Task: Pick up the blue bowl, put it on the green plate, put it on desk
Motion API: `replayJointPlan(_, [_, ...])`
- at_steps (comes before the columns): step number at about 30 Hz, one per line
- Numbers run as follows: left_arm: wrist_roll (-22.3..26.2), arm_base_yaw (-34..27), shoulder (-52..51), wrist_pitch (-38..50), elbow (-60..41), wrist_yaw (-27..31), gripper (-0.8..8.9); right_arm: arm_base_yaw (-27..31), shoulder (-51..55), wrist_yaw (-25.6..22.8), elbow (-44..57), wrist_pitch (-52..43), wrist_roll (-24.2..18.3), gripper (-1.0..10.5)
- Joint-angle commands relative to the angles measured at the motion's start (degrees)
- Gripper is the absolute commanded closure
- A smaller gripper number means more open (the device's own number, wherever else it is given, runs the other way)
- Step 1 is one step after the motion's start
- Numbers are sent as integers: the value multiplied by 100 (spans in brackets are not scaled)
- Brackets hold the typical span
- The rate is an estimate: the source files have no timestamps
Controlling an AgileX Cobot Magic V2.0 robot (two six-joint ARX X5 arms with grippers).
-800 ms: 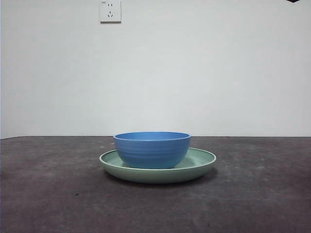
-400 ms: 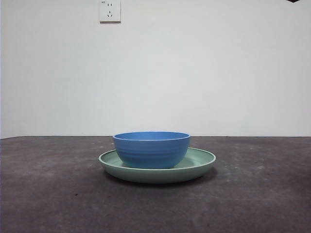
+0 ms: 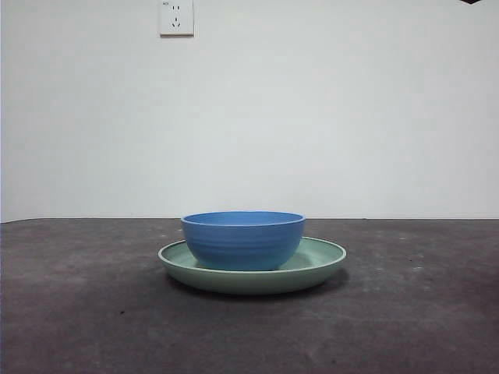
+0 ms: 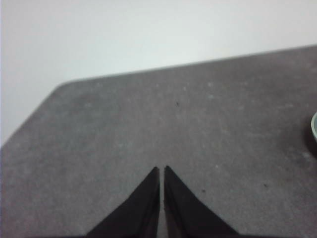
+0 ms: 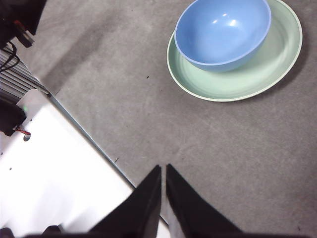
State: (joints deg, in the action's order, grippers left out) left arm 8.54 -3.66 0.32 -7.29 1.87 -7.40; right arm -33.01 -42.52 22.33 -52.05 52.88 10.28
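Plain white wall (image 3: 312, 117) with white wall socket (image 3: 177, 17) near top, behind dark grey matte desk (image 3: 78, 312).

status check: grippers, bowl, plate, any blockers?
Left gripper shut, empty, over bare desk. Right gripper shut, empty, clear of the dishes. Blue bowl sits in green plate. Nothing obstructing.

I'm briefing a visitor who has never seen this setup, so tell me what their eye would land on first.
First comes the blue bowl, sitting upright in the green plate in the middle of the dark desk. Next is the white wall socket high on the bare wall behind. Both grippers wait apart from the dishes with jaws shut: the left gripper over bare desk, the right gripper near the desk's edge.
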Motion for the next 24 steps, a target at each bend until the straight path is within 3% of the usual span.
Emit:
replayJointPlan(1, [-68,-20,-15,-74,-120,13,798,-50,-42,-4,-79,-57,-59,937])
replayJointPlan(24, [-234,-20,-15,-306,-120,11,798,-50,-42,-4,-79,-57,-61,937])
